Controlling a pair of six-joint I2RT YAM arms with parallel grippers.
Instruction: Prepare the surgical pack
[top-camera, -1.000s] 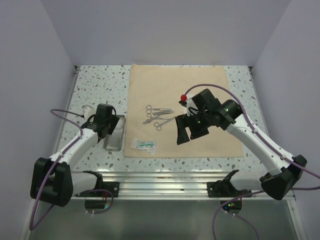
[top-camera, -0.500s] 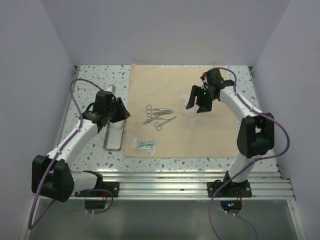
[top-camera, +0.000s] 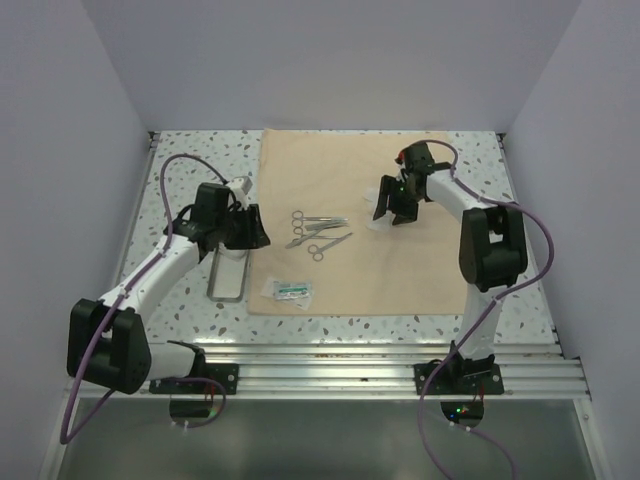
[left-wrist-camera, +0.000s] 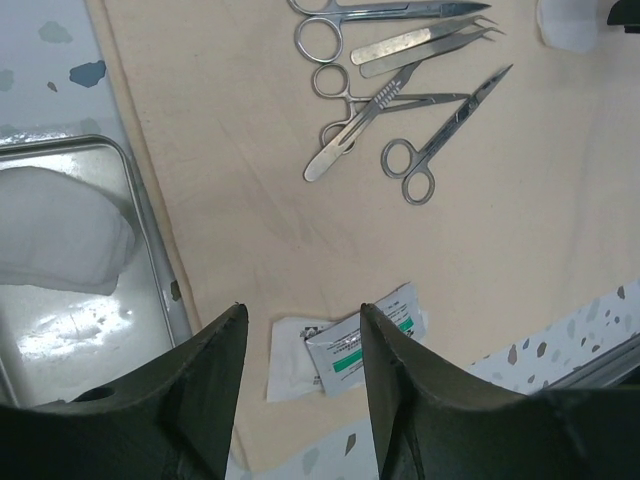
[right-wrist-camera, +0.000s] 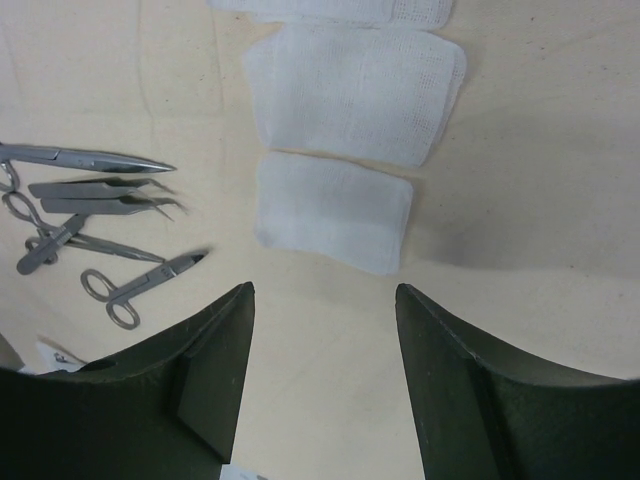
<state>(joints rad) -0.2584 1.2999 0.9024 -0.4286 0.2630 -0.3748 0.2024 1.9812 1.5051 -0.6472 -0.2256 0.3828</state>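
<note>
The cloth lies flat on the middle of the table, with the instruments clustered on its left half and the gauze squares lying to their right. Two packets sit on its near left corner. The tray rests on the table just left of the cloth, with a folded pad in it.

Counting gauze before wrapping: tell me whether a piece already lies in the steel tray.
Yes, the left wrist view shows white gauze lying inside the steel tray.
</note>
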